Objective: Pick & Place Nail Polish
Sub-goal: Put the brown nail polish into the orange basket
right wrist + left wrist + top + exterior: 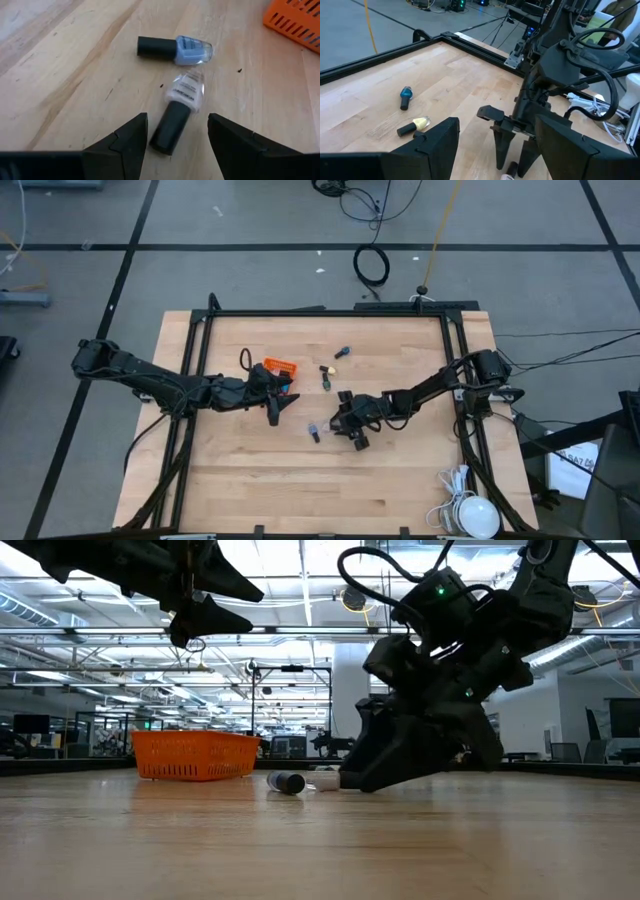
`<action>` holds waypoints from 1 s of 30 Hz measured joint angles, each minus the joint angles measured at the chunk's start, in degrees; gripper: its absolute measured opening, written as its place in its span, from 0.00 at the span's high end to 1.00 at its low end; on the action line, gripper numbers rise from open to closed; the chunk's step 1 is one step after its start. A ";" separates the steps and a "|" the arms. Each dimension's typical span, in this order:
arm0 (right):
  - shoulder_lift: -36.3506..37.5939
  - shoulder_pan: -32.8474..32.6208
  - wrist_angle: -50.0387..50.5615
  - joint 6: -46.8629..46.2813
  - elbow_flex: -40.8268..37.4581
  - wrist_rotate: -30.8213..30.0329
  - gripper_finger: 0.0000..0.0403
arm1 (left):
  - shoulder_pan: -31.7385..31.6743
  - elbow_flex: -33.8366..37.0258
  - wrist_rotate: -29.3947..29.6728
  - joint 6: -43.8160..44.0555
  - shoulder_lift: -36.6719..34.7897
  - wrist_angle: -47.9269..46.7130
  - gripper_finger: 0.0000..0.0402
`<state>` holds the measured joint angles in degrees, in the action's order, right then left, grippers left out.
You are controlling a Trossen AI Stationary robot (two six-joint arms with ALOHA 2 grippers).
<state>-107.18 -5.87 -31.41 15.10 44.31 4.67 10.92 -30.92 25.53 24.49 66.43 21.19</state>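
Note:
Two nail polish bottles lie on their sides on the wooden table: a blue one (182,49) and a pale one (181,107) with a dark cap (167,131). My right gripper (177,142) is low over the table, open, with a finger on either side of the pale bottle's cap and a narrow gap showing at each side. In the high view it is at mid-table (338,423), next to those two bottles (314,431). My left gripper (280,405) hangs open and empty above the table near the orange basket (281,366).
More bottles lie toward the far side: a blue one (406,96), a yellow one (415,125) and a dark one (326,383). The orange basket stands on the table (195,755). A black frame (330,313) rims the table. Bare wood lies toward the near edge.

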 joint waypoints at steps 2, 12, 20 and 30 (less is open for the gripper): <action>-0.30 0.00 -0.18 -2.10 0.00 -0.07 0.51 | 0.00 0.00 0.01 0.00 0.00 0.00 0.36; -3.81 -0.67 -2.42 -8.61 0.20 -2.07 0.52 | 0.00 0.00 0.03 0.00 0.00 0.02 0.36; -4.11 -0.74 -1.97 -8.61 0.20 -2.92 0.64 | 0.00 0.00 0.03 0.07 0.00 0.02 0.36; -4.13 -0.79 -0.80 -8.51 0.17 -2.71 0.85 | 0.00 0.00 0.05 0.12 0.00 0.02 0.36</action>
<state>-111.31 -6.66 -32.21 6.59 44.49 1.96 10.92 -30.92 25.58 24.61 66.43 21.21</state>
